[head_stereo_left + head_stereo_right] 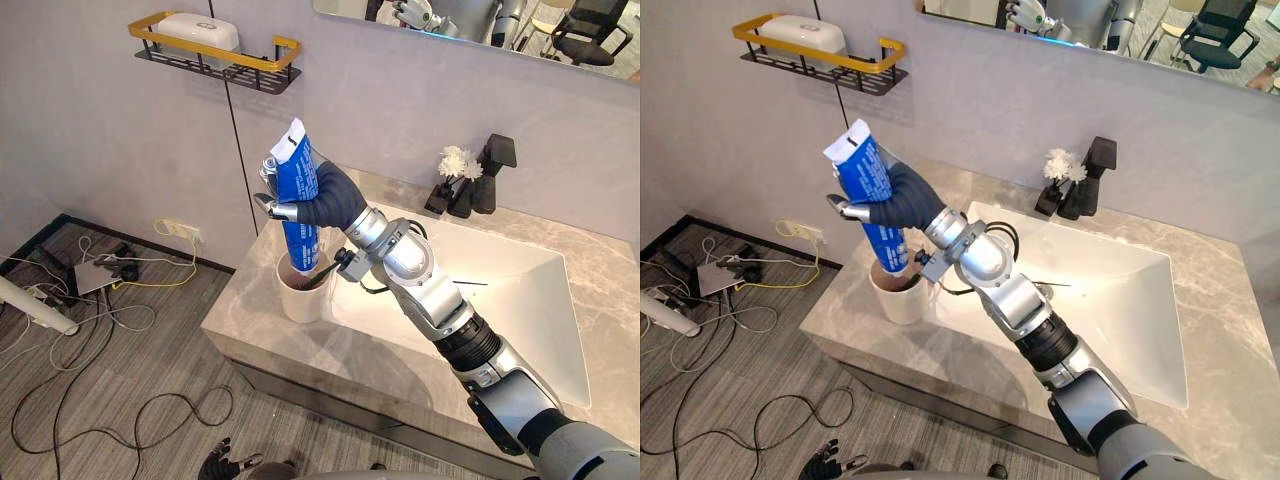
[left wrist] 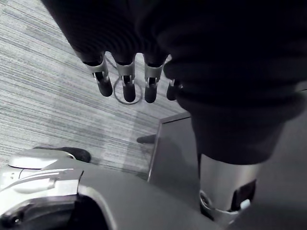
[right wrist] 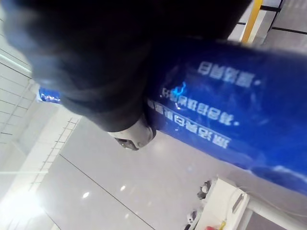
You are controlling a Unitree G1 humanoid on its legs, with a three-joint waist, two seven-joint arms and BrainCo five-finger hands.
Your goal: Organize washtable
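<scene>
Gripping the blue toothpaste tube (image 1: 293,165) in the right hand (image 1: 330,198), standing it upright in the white cup (image 1: 300,298) to tidy the bench (image 1: 250,320).

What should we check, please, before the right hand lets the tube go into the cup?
1. Right hand curled round the tube: ok.
2. Tube's lower end inside the cup: ok.
3. Tube close to upright: ok.
4. Cup upright on the counter, beside the sink: ok.
5. Tube's end resting on the cup's bottom: cannot tell, the rim hides it.
6. Left hand down by the floor, away from the cup, fingers relaxed: ok.
</scene>
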